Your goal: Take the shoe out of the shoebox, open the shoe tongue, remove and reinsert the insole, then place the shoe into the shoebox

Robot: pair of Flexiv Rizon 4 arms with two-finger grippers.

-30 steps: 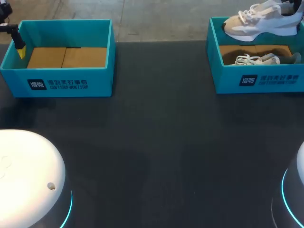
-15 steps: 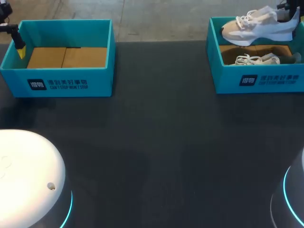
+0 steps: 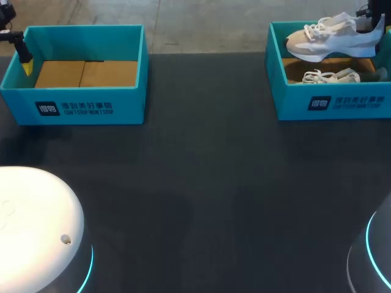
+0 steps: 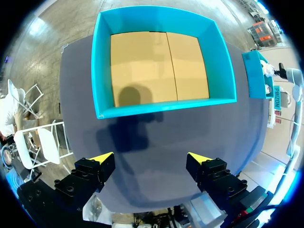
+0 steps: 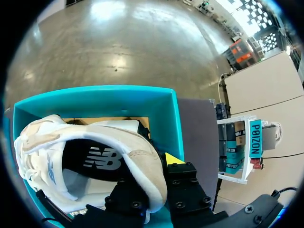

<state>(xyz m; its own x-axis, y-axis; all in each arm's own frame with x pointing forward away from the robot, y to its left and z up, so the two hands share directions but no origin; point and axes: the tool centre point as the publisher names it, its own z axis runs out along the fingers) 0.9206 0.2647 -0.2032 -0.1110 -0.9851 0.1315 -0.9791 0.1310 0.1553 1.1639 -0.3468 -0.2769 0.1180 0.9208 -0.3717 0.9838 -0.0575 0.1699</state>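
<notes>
My right claw (image 5: 153,178) is clamped on the heel of the shoe (image 3: 333,35), I think, though only one yellow tip shows past the collar. Over the last second the shoe has levelled out and sunk towards the shoebox. It hangs above the shoebox (image 3: 330,105) under my claw, clear of the second shoe (image 3: 330,77), and it's being lowered in. Left claw (image 4: 149,159) is spread apart, holding nothing, with the empty box (image 4: 164,107) just ahead.

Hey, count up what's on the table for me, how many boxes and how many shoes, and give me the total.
Teal shoeboxes: 2, the left shoebox empty, the right shoebox with a shoe inside.
Shoes: 2, the raised shoe above the right shoebox, the lying shoe in it.
Total: 4
</notes>
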